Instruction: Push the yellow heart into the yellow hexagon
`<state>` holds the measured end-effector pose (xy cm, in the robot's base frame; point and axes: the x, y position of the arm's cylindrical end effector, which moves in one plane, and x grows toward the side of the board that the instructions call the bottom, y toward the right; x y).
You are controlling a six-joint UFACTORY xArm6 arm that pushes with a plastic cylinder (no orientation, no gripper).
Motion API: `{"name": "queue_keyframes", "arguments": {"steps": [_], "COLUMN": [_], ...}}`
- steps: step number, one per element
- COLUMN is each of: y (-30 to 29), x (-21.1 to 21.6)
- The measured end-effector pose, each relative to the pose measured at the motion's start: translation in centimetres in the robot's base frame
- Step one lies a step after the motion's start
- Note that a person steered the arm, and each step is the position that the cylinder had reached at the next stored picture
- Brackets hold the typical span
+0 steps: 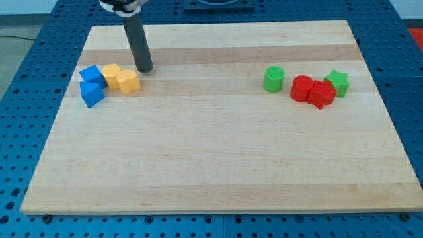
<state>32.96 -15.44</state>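
The yellow heart (129, 81) rests on the wooden board at the view's left, touching the yellow hexagon (111, 73) on its left. The hexagon touches a blue block (92, 74). My tip (146, 69) stands just up and right of the heart, a small gap apart from it.
A second blue block (92, 94) lies below the first. At the view's right are a green cylinder (273, 79), two red blocks (303, 88) (322, 94) and a green star (338, 82). The board's edge (73, 99) is close to the blue blocks.
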Motion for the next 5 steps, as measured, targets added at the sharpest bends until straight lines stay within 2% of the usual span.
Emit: {"name": "queue_keyframes", "arguments": {"steps": [4,5], "y": [0.0,4.8], "x": [-0.4,0.1]}}
